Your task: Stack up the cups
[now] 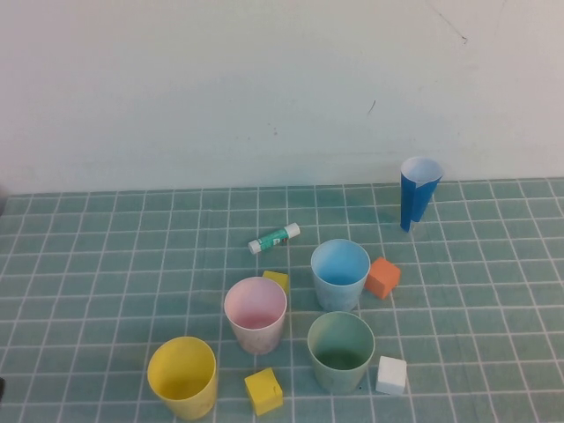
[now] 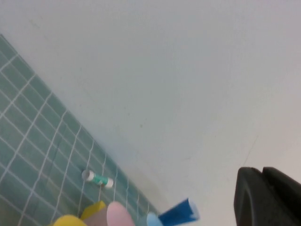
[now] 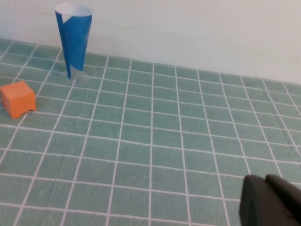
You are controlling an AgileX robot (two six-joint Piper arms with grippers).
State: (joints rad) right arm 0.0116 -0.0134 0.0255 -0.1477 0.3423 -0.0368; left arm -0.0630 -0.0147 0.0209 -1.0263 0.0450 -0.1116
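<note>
Left gripper (image 2: pixel 270 197) and right gripper (image 3: pixel 273 202) closed, empty.

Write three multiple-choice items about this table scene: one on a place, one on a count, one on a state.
1. What lies nearest the white cube?
A. green cup
B. yellow cup
C. blue paper cone

2. How many cups stand on the table?
A. two
B. four
C. six

3. How are the cups now?
A. all stacked
B. two nested
C. all separate, upright

Answers: 1 A, cube beside green cup. 2 B, yellow, pink cup, blue cup, green. 3 C, none nested. Left gripper and right gripper, shut, hold nothing.
</note>
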